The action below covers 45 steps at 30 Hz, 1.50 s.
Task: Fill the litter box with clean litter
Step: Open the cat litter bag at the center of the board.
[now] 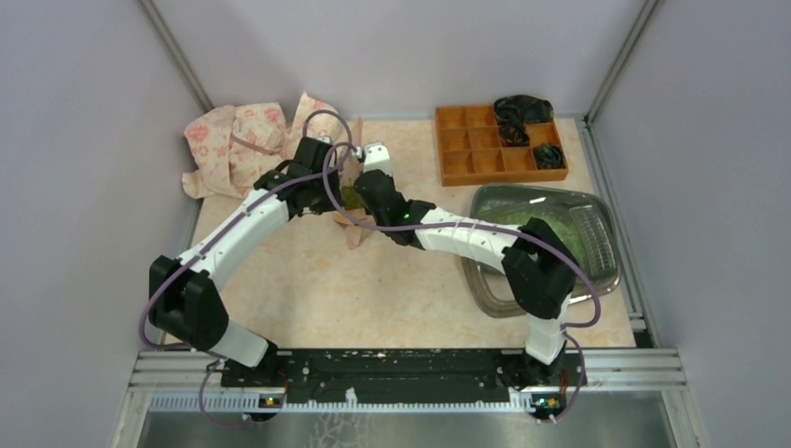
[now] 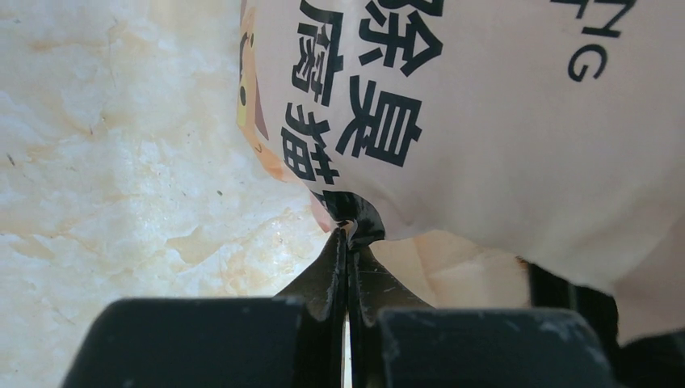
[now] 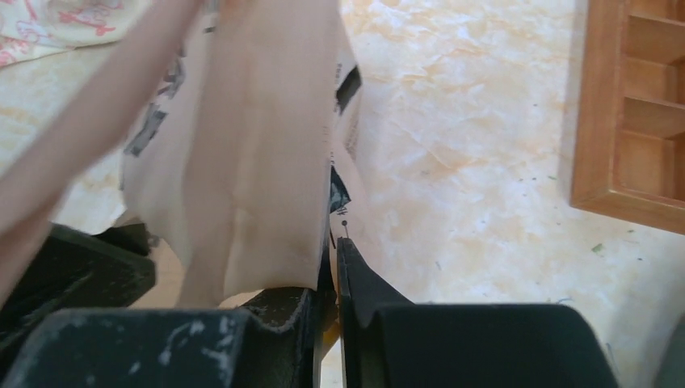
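Observation:
The litter box (image 1: 488,297) is a dark grey-green tray at the right of the table, with light-green clean litter (image 1: 558,227) spread in it. Both grippers meet at mid-table on a pale pink litter bag (image 1: 353,231) printed with black characters. A little green litter (image 1: 352,197) shows at its open top. My left gripper (image 1: 338,183) is shut on a pinched black-printed edge of the bag (image 2: 485,121), seen in the left wrist view (image 2: 349,230). My right gripper (image 1: 362,187) is closing on another edge of the bag (image 3: 250,162), seen in the right wrist view (image 3: 335,242).
An orange compartment tray (image 1: 476,140) with black items stands at the back right and also shows in the right wrist view (image 3: 638,121). A crumpled pink floral cloth (image 1: 233,140) lies at the back left. A grey ribbed scoop (image 1: 597,238) lies in the litter box.

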{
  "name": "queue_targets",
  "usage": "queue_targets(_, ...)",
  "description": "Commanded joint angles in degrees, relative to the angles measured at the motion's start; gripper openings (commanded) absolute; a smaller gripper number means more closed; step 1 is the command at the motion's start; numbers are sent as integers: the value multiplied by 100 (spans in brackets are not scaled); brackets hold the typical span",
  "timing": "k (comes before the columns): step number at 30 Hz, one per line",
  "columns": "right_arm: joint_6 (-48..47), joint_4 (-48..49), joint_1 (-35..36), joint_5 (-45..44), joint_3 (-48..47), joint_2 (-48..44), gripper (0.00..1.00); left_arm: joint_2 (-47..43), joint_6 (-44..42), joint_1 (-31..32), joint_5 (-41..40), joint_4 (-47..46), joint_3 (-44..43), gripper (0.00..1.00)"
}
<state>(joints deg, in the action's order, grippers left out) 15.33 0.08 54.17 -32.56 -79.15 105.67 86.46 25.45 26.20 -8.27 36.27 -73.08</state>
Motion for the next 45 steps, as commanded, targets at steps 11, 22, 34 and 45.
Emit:
queue_targets(11, -247, 109, -419, -346, 193, -486, 5, -145, -165, -111, -94, 55, 193, 0)
queue_targets(22, 53, 437, -434, 131, 598, -91, 3, 115, 28, -112, 28, -488, 940, 0)
queue_targets(34, 654, 644, -691, 692, 713, 615, 3, 907, 395, -114, 31, -1309, 1428, 0)
queue_targets(45, 603, 779, -778, 1106, 784, 377, 6, 737, 373, -109, 60, -1097, 1146, 8)
